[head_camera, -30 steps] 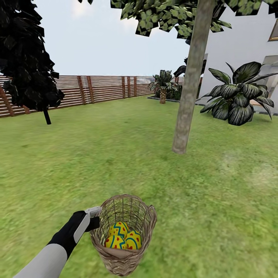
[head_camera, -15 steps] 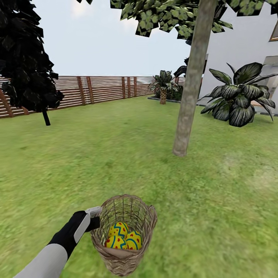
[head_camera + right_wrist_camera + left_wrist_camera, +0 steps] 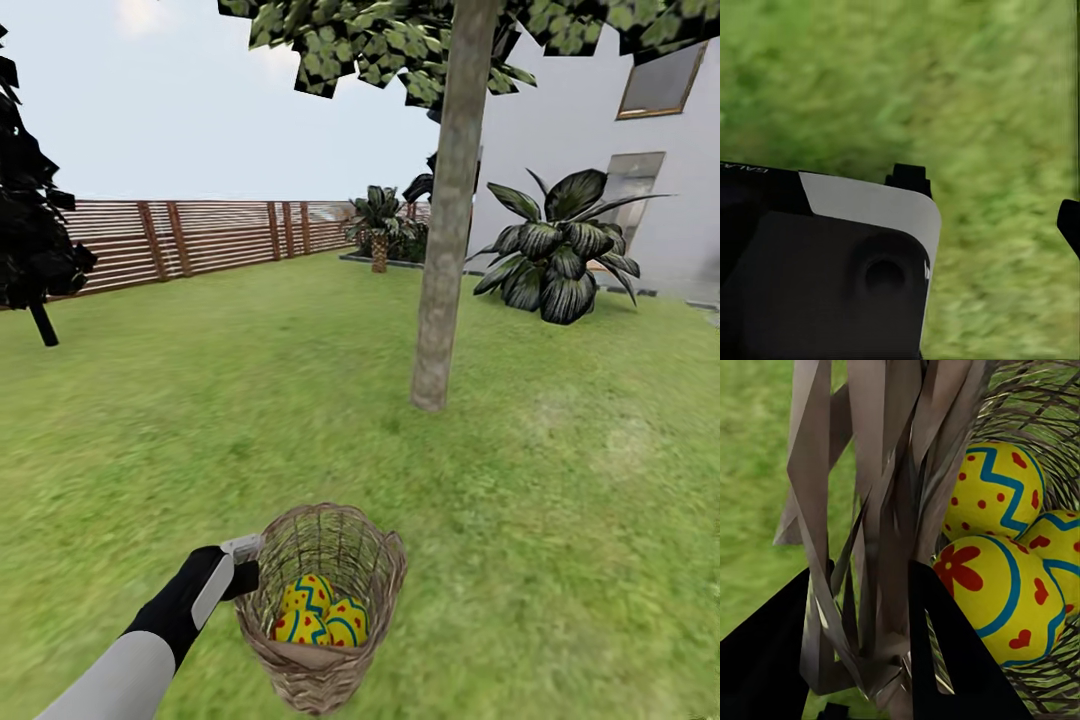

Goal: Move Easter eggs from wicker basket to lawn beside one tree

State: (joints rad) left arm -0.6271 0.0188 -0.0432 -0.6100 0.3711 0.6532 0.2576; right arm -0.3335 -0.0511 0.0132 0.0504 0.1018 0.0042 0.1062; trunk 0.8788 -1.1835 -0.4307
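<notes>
The wicker basket [image 3: 322, 608] is held at its left rim by the left gripper [image 3: 248, 562] and is seen low and near in the head view, lifted off or just above the lawn [image 3: 560, 520], though that cannot be settled from this angle. In the left wrist view the dark fingers [image 3: 945, 652] are closed on either side of the woven wall [image 3: 881, 510], so the basket is gripped rather than merely touched. All three Easter eggs [image 3: 318, 612] lie inside it, bunched at the bottom; two are seen large in the left wrist view [image 3: 1001, 585].

The step in hand is judged to be the carrying of the loaded basket toward the tree [image 3: 440, 250], whose grey-brown trunk stands farther off and a little to the right, well apart from the basket. No egg has yet been taken out.

The right gripper is caught only in part over blurred grass in the right wrist view, with one fingertip [image 3: 1069, 219] at the frame edge; its opening cannot be told.

Next, the gap to the trunk is to be closed, the basket kept level so nothing rolls out, and then the eggs lifted out one at a time onto the grass at the trunk's foot.
</notes>
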